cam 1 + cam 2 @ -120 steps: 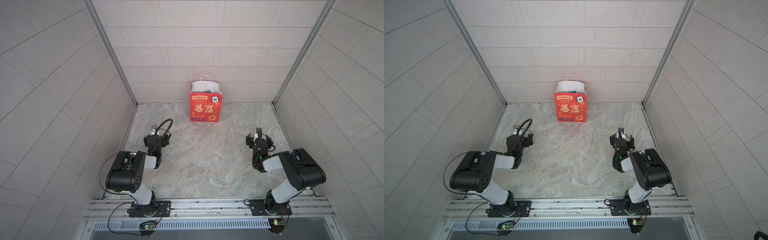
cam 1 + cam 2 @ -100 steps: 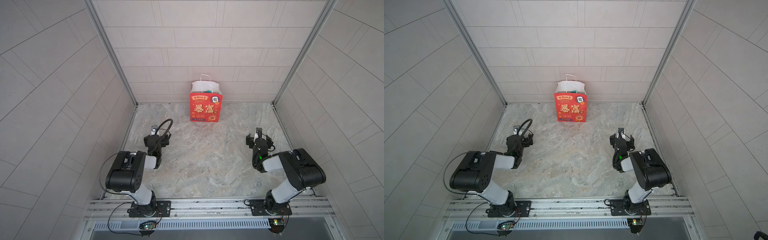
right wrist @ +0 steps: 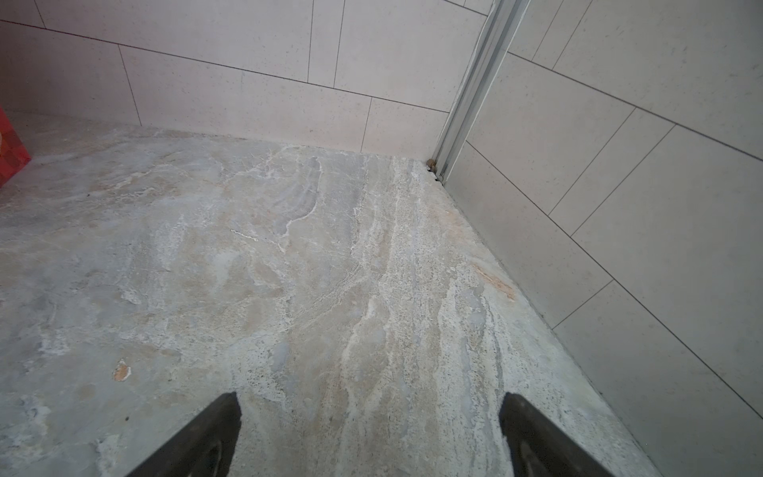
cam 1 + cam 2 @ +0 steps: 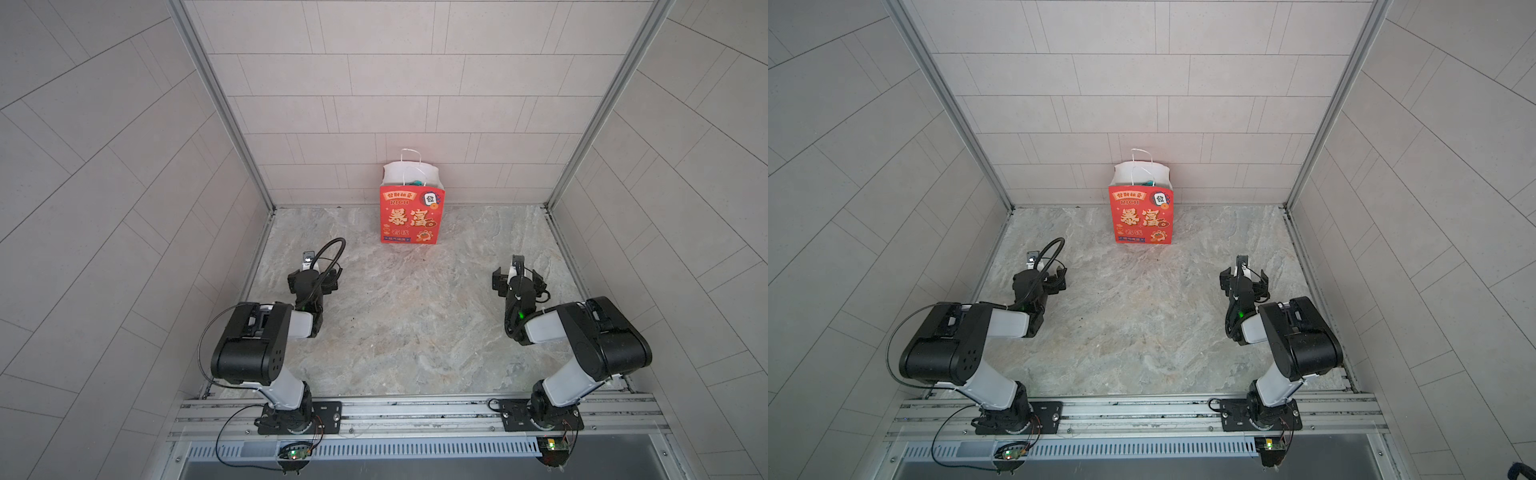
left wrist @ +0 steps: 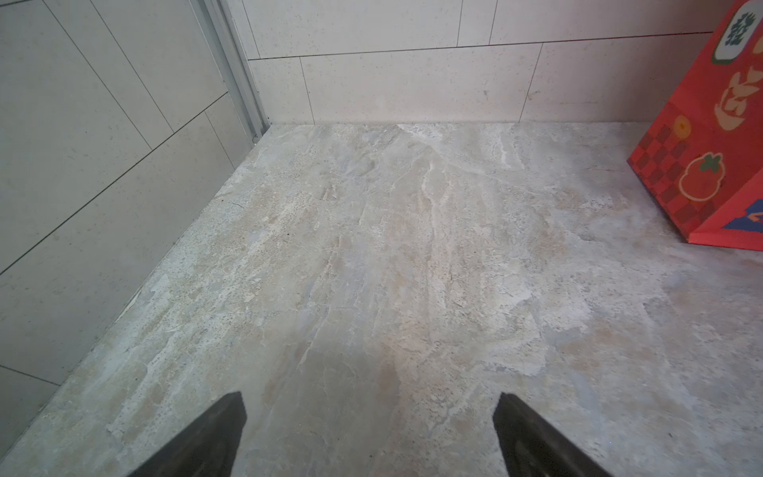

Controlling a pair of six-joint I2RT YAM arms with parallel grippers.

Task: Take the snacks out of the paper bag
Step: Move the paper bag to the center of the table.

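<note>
The bag [image 4: 410,216] is seen standing upright at the far edge of the table [image 4: 407,324], about midway along that edge and close against the back wall [image 4: 415,104]. Its red front with gold characters is turned toward the arms, and its mouth is open, so that the white inside is shown in both top views. White cord handles [image 4: 410,156] are raised above the mouth. Of the snacks [image 4: 415,183], only a small teal patch can be made out inside the mouth; the rest are hidden by the bag's walls, and none is seen lying on the table.

The left gripper [image 4: 314,277] is held near the table's left edge, the right gripper [image 4: 517,277] near its right edge. Both are pointed toward the far edge and are kept well apart from the bag. In the left wrist view the left gripper's [image 5: 367,413] jaws are shown spread apart, with only bare table between them, and a lower corner of the bag [image 5: 710,144] is caught at the frame's side. In the right wrist view the right gripper's [image 3: 371,413] jaws are likewise spread apart with nothing held, and only a red sliver of the bag [image 3: 10,153] is seen.
</note>
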